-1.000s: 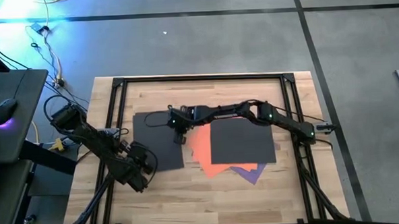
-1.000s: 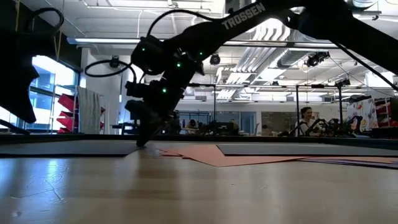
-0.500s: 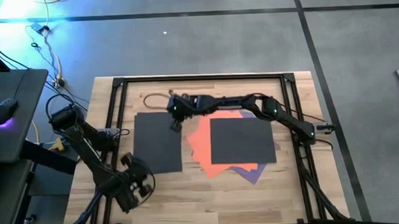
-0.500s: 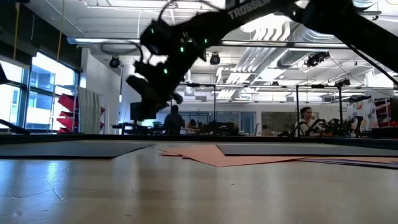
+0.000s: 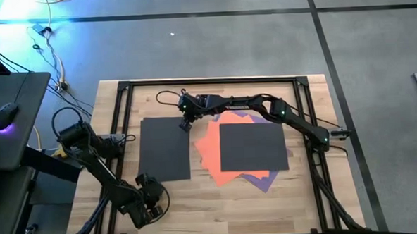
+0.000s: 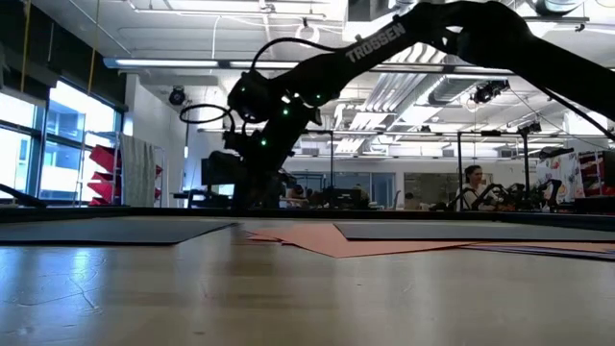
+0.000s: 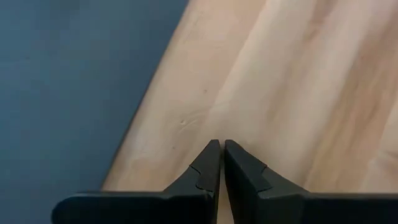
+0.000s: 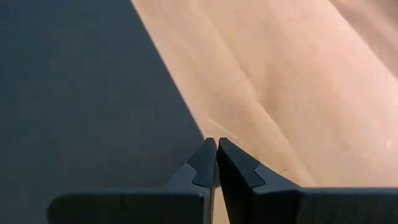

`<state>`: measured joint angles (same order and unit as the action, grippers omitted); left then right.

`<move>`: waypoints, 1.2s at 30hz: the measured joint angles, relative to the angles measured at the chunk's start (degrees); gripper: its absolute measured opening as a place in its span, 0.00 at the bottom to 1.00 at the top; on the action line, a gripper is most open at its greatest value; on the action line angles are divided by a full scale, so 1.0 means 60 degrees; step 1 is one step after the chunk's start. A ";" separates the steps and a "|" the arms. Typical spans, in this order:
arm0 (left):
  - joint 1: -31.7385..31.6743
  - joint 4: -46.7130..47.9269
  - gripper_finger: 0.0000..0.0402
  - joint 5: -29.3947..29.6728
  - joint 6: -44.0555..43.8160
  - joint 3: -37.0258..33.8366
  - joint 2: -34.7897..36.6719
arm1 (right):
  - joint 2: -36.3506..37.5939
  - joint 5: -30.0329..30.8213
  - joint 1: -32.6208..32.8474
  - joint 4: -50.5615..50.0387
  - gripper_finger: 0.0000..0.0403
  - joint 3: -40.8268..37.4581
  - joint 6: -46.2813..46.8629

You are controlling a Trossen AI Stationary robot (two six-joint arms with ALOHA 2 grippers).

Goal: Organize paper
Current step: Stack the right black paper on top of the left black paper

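Observation:
A dark grey sheet lies flat on the table's left half. It also shows in the low view as the dark sheet. To its right, a second dark sheet lies on an orange sheet, with a purple sheet under both. My right gripper is shut above the left sheet's far right corner, off the table in the low view. My left gripper is shut over bare wood near the table's near left corner, beside that sheet's edge.
A black metal frame runs along the table's edges. Bare wood lies along the near side. A cable loops by the right arm's wrist. Off the table's left side are a black desk and a mouse.
My right gripper has risen off the table beside the left dark sheet and moved toward the far edge, to above that sheet's far right corner. My left gripper has drawn back toward the table's near edge. The left dark sheet has shifted and turned slightly; the other sheets lie as before.

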<state>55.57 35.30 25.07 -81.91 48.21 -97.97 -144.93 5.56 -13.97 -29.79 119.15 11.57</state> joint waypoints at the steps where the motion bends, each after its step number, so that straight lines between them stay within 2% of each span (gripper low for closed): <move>1: 0.0000 0.0003 0.00 0.0022 0.0000 -0.0001 0.0010 | -0.0028 0.0000 0.0023 0.0028 0.00 0.0004 0.0003; 10: -0.0008 0.0173 0.00 0.0001 0.0202 0.0015 0.0173 | -0.0010 0.0079 0.0212 -0.0564 0.00 0.0022 -0.0389; 14: -0.0011 0.0369 0.00 -0.0092 0.0368 0.0395 0.0377 | 0.0007 0.0129 0.0300 -0.0535 0.00 0.0022 -0.0433; 18: 0.0025 0.1488 0.00 0.0221 0.0254 0.1055 0.0539 | 0.0155 0.1009 0.0423 -0.0802 0.00 -0.0004 -0.0512; 21: 0.0018 0.3180 0.00 0.0690 -0.0640 0.1741 0.0557 | 0.0362 0.1352 0.0515 -0.0973 0.00 -0.0011 -0.0686; 25: -0.0186 0.6204 0.00 0.1245 -0.3268 0.2165 0.0568 | 0.0618 0.1237 0.0640 -0.1596 0.00 0.0011 -0.0761; 27: -0.0397 0.7672 0.00 0.1012 -0.4648 0.2163 0.0568 | 0.0616 0.1051 0.0711 -0.2151 0.00 0.0000 -0.0834; 29: -0.0630 0.8828 0.00 0.0286 -0.5489 0.2036 0.0568 | 0.0606 0.0769 0.0807 -0.2583 0.00 -0.0007 -0.0852; 31: -0.0921 0.9131 0.00 -0.0280 -0.5704 0.1825 0.0605 | 0.0608 0.0500 0.0894 -0.2932 0.00 -0.0005 -0.0862; 36: -0.1786 0.8226 0.00 -0.1048 -0.5663 0.0380 0.1107 | 0.0609 0.0400 0.1060 -0.3305 0.00 -0.0007 -0.0903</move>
<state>44.86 84.65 18.78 -115.88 50.48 -91.33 -141.27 7.96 -7.61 -49.62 119.11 6.15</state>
